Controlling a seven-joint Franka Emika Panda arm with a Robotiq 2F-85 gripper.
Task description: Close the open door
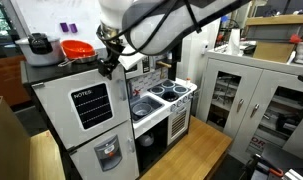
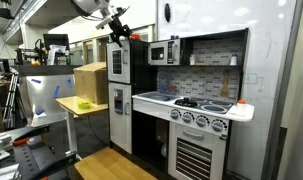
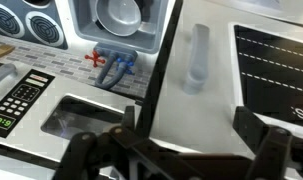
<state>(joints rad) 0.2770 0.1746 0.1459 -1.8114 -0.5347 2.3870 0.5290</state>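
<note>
The white door [image 1: 88, 105] with the black "NOTES" panel and grey vertical handle is the upper front of the toy fridge. It also shows in an exterior view [image 2: 118, 62]. There it lies close to the fridge body, and I cannot tell whether a gap is left. In the wrist view the door [image 3: 196, 100] fills the middle, with its handle [image 3: 196, 55] and the black panel to the right. My gripper [image 3: 186, 140] is open, its fingers spread over the door's face near the handle side. In both exterior views the gripper [image 1: 109, 62] [image 2: 119, 30] is at the door's top corner.
A red bowl [image 1: 78, 48] and a pot [image 1: 38, 44] stand on top of the fridge. Below is the lower door with a grey dispenser [image 1: 109, 152]. Beside are the sink [image 1: 143, 107], stove [image 1: 171, 90], microwave [image 2: 163, 52], a metal cabinet [image 1: 251, 95] and a cardboard box [image 2: 89, 82].
</note>
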